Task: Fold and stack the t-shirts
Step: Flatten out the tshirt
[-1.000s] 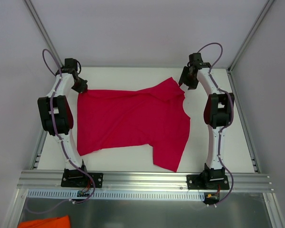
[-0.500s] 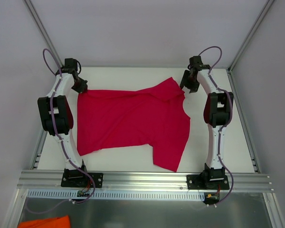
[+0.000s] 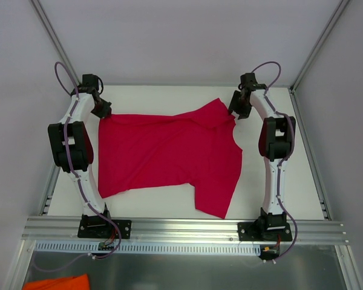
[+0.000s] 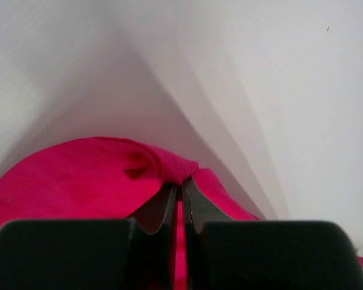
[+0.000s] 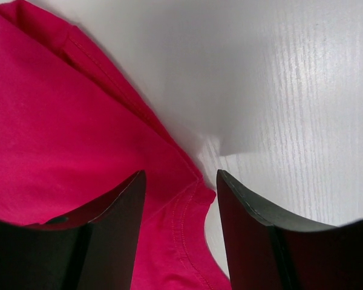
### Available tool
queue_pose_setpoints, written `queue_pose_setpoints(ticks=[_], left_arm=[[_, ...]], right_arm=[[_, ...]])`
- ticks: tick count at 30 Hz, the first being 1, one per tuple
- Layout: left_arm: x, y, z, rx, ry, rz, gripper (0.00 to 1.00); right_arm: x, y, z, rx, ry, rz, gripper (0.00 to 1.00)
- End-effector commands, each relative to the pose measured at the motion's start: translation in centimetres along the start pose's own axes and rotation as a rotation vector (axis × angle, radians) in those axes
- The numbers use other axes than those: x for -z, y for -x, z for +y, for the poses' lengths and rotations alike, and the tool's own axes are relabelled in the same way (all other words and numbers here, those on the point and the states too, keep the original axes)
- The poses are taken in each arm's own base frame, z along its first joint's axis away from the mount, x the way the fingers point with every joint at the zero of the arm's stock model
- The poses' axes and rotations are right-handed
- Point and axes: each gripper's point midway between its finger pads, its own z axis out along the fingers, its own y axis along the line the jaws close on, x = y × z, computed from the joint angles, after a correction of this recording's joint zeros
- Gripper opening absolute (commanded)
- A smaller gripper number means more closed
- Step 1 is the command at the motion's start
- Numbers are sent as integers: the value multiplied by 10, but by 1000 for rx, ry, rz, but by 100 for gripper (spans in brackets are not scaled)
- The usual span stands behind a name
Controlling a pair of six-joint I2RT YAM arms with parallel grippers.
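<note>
Top view: the crimson t-shirt (image 3: 169, 157) is lying spread out and a little rumpled across the middle of the white table (image 3: 302, 181). The left gripper (image 3: 103, 111) is sitting at the table's far left, on a corner of the cloth. The right gripper (image 3: 237, 115) is hanging at the table's far right, over the cloth's edge.

Left wrist: the left gripper (image 4: 181, 187) is squeezing tight, pinching a fold of the t-shirt (image 4: 78, 181) above the table (image 4: 290, 90).

Right wrist: the right gripper (image 5: 178, 178) is standing partly apart, straddling a stitched edge of the t-shirt (image 5: 60, 121) on the table (image 5: 302, 90), clamping nothing.
</note>
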Motion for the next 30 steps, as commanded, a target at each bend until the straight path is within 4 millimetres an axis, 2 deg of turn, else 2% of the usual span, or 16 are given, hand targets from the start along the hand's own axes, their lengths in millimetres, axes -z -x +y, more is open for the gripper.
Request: queue_pose_setpoints(ticks=[1,3,6,7,8,9,10,14,18,22,23,30], left_arm=[[14,13,-4,-11,-31,-32,0],[13,12,-3,-15,-29,-30,0],[11,10,-1,-15,-24,-24,0],[10,10,0,-14,-21,-23,0],[10,9,1,-11,-21,-23,0],[9,8,2,-13,-19,-20,0],[8,7,2,-12,-20,-16,0],[5,1,5,-9,-17,-1,0],[3,-3,8,-3,-21,9,0],[1,-7,8,-5,-21,22,0],[1,-7,8,-4,-21,23,0],[3,-10,9,-7,-23,29,0]], right_arm=[[-6,-1,1,-31,20,13,54],[-9,-4,0,-30,21,27,53],[-10,-5,-1,-30,20,31,46],[-10,-5,0,-31,23,31,34],[-10,-6,1,-29,26,33,27],[-10,-6,1,-27,30,34,9],[-10,-6,2,-27,36,37,1],[-10,-8,1,2,42,46,1],[2,2,9,43,83,20,1],[24,21,19,88,113,-37,1],[37,30,23,94,124,-66,1],[90,61,36,140,157,-198,1]])
